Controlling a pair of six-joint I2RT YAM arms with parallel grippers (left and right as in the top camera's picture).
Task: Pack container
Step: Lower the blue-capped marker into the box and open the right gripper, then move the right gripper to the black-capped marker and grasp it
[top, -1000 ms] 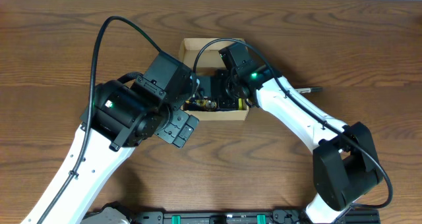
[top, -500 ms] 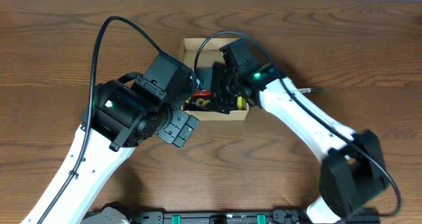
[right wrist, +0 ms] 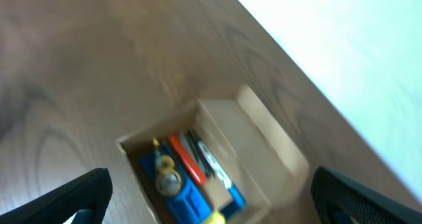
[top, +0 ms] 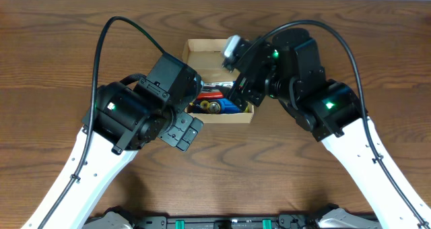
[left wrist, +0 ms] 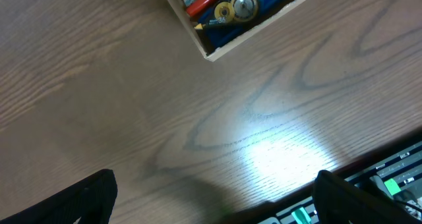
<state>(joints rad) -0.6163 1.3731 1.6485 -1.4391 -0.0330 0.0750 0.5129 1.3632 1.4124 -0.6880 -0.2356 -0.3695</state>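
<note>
Overhead evenly lit, sharp. Glare noted on surface (left wrist: 283, 161) just ahead of left end effector (left wrist: 214, 197); right-wrist view blurred thruout.

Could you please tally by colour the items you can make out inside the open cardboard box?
Red stick: 1
Dark pen-like sticks: at least 2
Blue item: at least 1
Brass-coloured round pieces: 2
Yellow bits: too blurred to count
Total: at least 7 that can be told apart in the cardboard box; more may lie hidden.

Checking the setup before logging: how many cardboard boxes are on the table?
1: the box, open, near the middle of the table, toward its far side. Covered tabletop could hide more.
</note>
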